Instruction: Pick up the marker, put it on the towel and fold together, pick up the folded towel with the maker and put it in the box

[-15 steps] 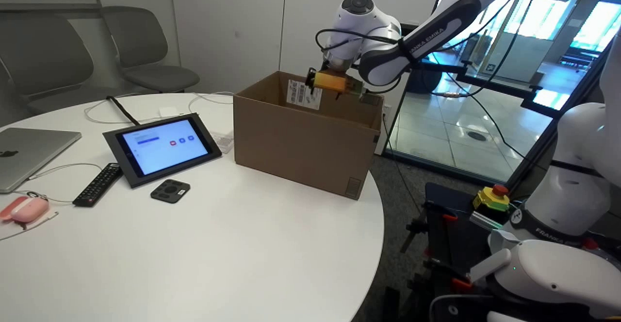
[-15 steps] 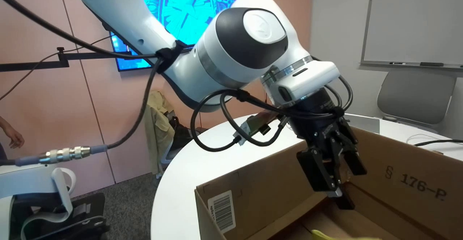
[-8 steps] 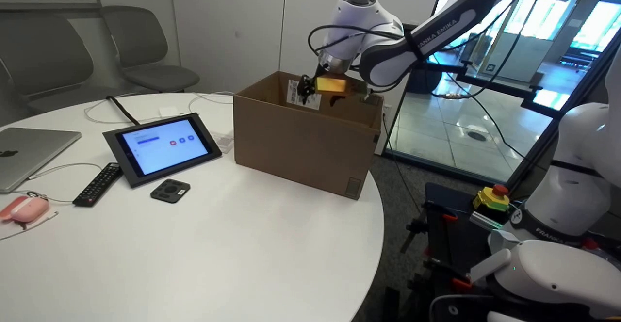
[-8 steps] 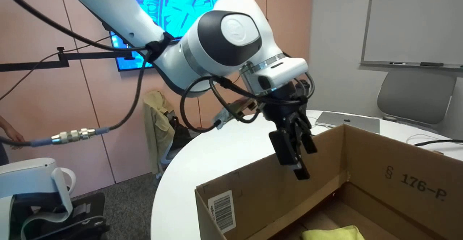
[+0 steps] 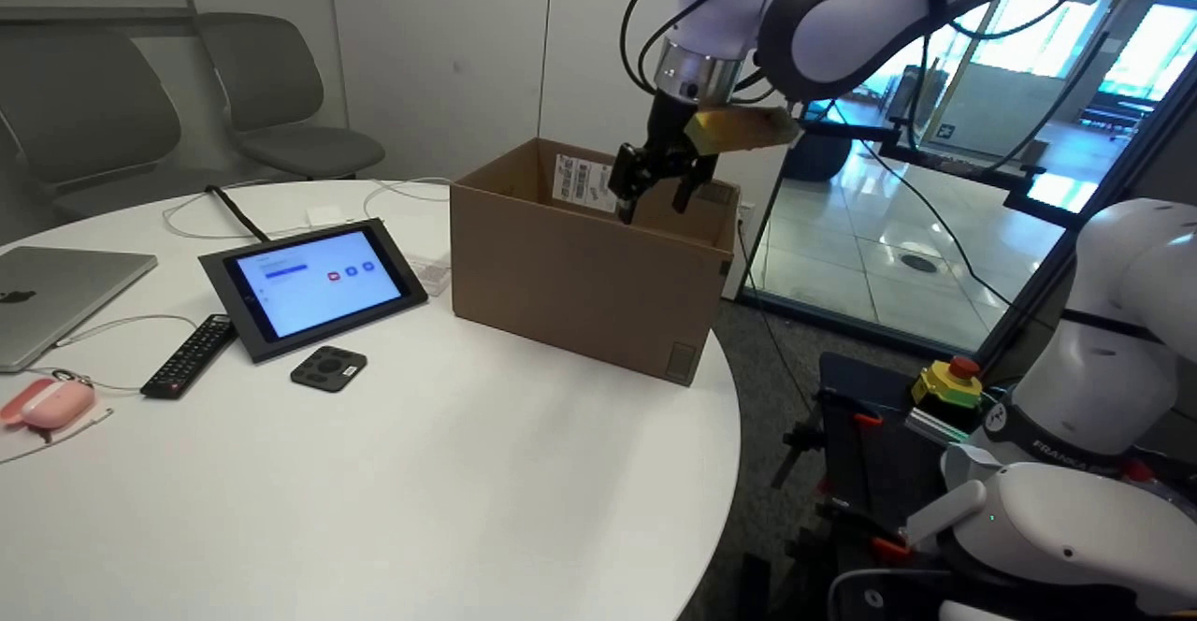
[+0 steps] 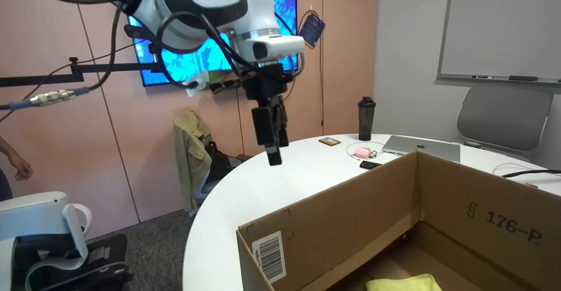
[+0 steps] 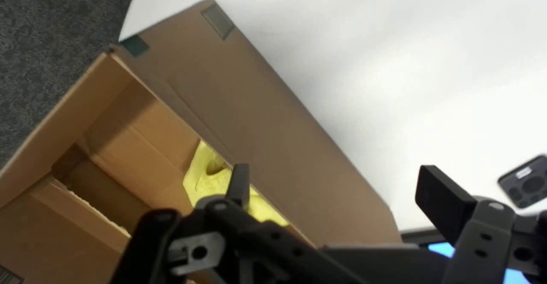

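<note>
The black two-fingered end effector (image 7: 334, 179) is spread wide apart; in an exterior view it hangs at ten o'clock from the open-topped brown cardboard box (image 6: 346, 234), clear of it; the bunched yellow cloth towel (image 7: 211, 185) lies inside the box, at seven o'clock in the wrist view; the box sits at two o'clock on the round white desk (image 5: 524, 490), as an exterior view shows, with the dark-framed rectangular tablet (image 5: 313, 286) at nine o'clock from it.
</note>
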Controlling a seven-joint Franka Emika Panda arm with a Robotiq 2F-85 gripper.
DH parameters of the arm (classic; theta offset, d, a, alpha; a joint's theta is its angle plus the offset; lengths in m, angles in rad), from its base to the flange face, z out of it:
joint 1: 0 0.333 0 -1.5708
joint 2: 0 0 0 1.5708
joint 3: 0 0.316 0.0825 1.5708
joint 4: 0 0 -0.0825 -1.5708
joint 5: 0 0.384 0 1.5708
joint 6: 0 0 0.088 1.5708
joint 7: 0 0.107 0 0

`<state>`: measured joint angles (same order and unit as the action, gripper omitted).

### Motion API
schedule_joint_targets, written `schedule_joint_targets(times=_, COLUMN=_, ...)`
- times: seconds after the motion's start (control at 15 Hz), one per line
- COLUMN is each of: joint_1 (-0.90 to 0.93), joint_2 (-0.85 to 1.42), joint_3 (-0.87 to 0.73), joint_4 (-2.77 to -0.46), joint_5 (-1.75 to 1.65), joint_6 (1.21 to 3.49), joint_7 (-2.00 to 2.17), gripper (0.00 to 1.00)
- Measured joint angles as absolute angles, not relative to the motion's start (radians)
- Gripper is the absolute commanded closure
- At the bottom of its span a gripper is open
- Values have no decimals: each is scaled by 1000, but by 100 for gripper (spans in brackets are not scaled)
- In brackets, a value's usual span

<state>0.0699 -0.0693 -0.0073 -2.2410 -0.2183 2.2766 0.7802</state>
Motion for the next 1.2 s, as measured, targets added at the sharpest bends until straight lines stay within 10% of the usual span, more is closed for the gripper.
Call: schedule_joint_targets(times=1.2, joint_1=71, joint_2=-306, joint_3=35, joint_4=-2140, joint_5=14, joint_6=1557, joint_7=65, gripper=0)
